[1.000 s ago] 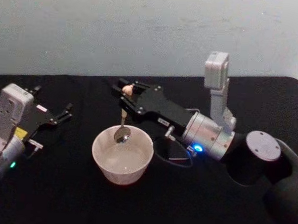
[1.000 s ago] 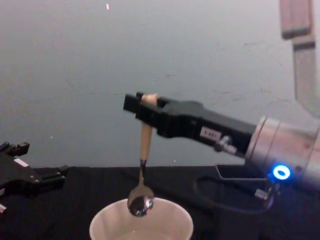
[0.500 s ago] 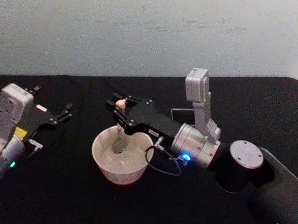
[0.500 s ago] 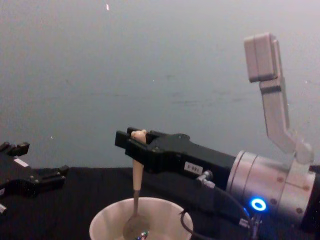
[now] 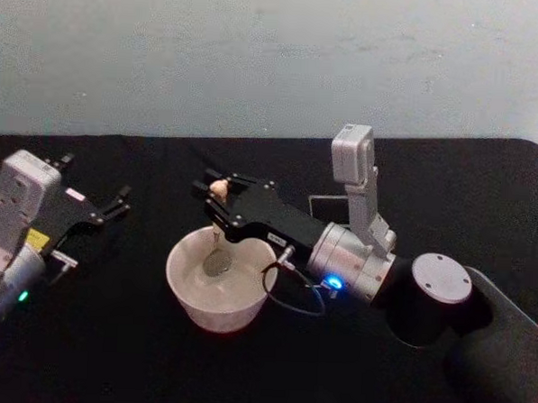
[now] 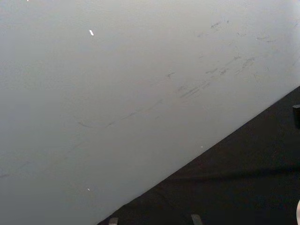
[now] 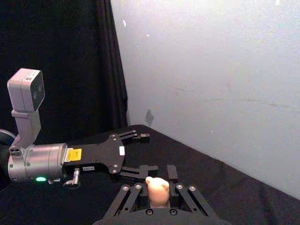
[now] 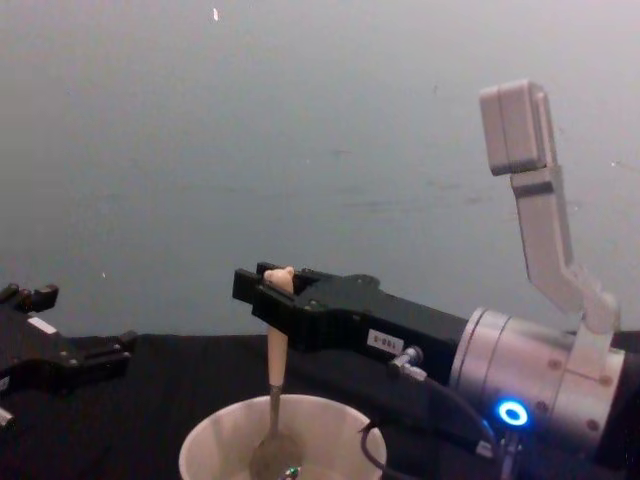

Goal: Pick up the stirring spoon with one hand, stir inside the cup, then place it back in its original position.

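Note:
The cream-white cup (image 5: 192, 292) (image 8: 215, 440) stands on the black table, left of centre. My right gripper (image 5: 217, 192) (image 8: 272, 290) hovers above the cup's far rim, shut on the stirring spoon (image 5: 217, 219) (image 8: 276, 375) near its bear-head top (image 7: 157, 187). The spoon hangs upright, its metal bowl (image 8: 273, 458) down inside the cup. My left gripper (image 5: 114, 202) (image 8: 75, 365) rests at the table's left side, apart from the cup, fingers spread open; it also appears in the right wrist view (image 7: 136, 152).
A dark holder (image 5: 325, 207) sits behind my right arm, mostly hidden. A pale wall rises behind the black table (image 5: 107, 356). My right arm's bulky joints (image 5: 435, 296) occupy the right half of the table.
My right gripper came down and toward the cup, sinking the spoon's bowl from rim height to inside the cup. Over the last half second it barely moved. The left arm stayed still.

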